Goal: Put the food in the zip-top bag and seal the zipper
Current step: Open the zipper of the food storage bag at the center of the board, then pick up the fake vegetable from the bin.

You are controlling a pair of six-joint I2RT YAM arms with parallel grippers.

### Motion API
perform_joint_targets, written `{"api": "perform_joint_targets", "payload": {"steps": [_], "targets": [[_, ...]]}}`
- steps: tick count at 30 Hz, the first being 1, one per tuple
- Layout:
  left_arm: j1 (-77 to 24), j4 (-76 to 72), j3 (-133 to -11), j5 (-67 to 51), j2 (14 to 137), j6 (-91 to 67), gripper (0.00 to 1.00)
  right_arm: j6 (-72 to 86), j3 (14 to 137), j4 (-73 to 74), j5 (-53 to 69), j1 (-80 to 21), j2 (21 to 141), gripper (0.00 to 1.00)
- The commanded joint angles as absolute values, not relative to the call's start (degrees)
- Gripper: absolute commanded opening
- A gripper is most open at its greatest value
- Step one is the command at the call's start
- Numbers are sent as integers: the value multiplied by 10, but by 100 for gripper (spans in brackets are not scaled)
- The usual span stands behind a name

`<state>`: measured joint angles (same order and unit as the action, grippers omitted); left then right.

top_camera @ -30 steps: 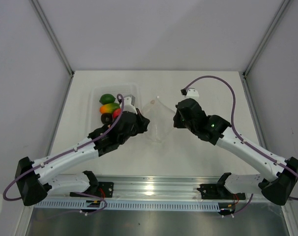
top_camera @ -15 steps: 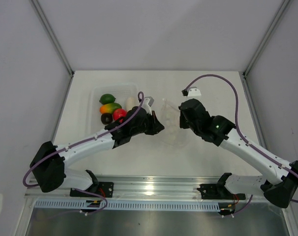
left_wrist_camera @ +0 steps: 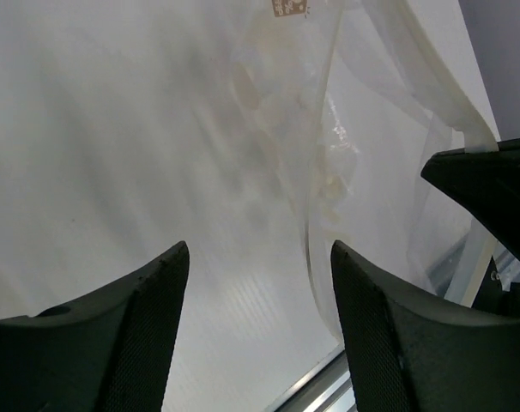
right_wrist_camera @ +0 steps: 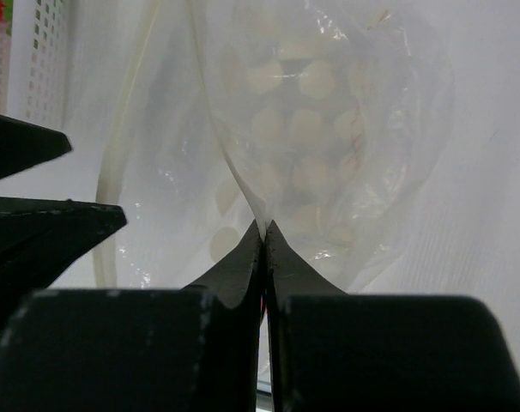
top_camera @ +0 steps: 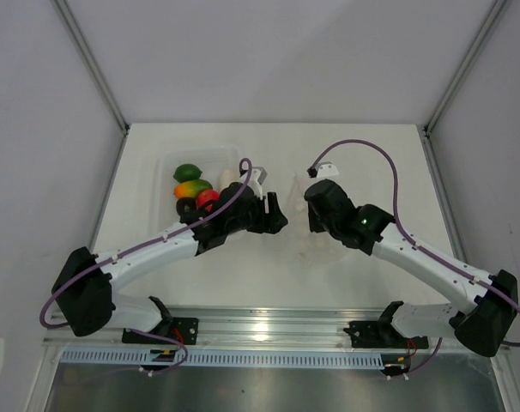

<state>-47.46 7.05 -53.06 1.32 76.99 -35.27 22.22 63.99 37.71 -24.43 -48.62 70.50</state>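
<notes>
The zip-top bag [right_wrist_camera: 320,112] is clear and crinkly and hangs between the two grippers; from above it barely shows [top_camera: 296,233]. My right gripper [right_wrist_camera: 263,228] is shut on an edge of the bag's opening, also seen from above [top_camera: 311,221]. The zipper [left_wrist_camera: 423,77] runs as a pale band along the bag's mouth. My left gripper [left_wrist_camera: 258,266] is open just left of the bag [left_wrist_camera: 329,137], with nothing between its fingers [top_camera: 275,215]. The food lies in the tray: green [top_camera: 187,172], mango [top_camera: 191,187], red [top_camera: 208,197], dark brown [top_camera: 184,206], white radish [top_camera: 228,178].
The white perforated tray [top_camera: 204,154] stands at the back left, and its wall shows in the right wrist view [right_wrist_camera: 45,51]. The two grippers are a short gap apart above the table's middle. Cables loop above both wrists.
My left arm has moved slightly right and down and opened its jaws. My right gripper has shifted slightly left, still shut on the bag.
</notes>
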Motion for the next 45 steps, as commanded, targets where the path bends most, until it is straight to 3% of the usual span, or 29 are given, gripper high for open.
{"api": "perform_joint_targets", "payload": {"steps": [1, 4, 10, 17, 25, 38, 45], "targets": [[-451, 98, -567, 55, 712, -309, 71, 210, 633, 352, -257, -478, 704, 0], [-414, 147, -597, 80, 686, -307, 77, 210, 635, 348, -237, -469, 706, 0], [-307, 228, -672, 82, 688, -289, 76, 211, 635, 351, -205, -456, 698, 0], [-203, 307, -787, 5, 832, -254, 77, 201, 630, 350, -175, -449, 686, 0], [-168, 354, -894, -25, 991, -219, 77, 185, 622, 350, -154, -441, 689, 0], [-144, 355, -919, -50, 1095, -243, 73, 168, 606, 334, -122, -409, 688, 0], [-144, 361, -931, -53, 1133, -264, 65, 169, 603, 323, -108, -403, 689, 0]]}}
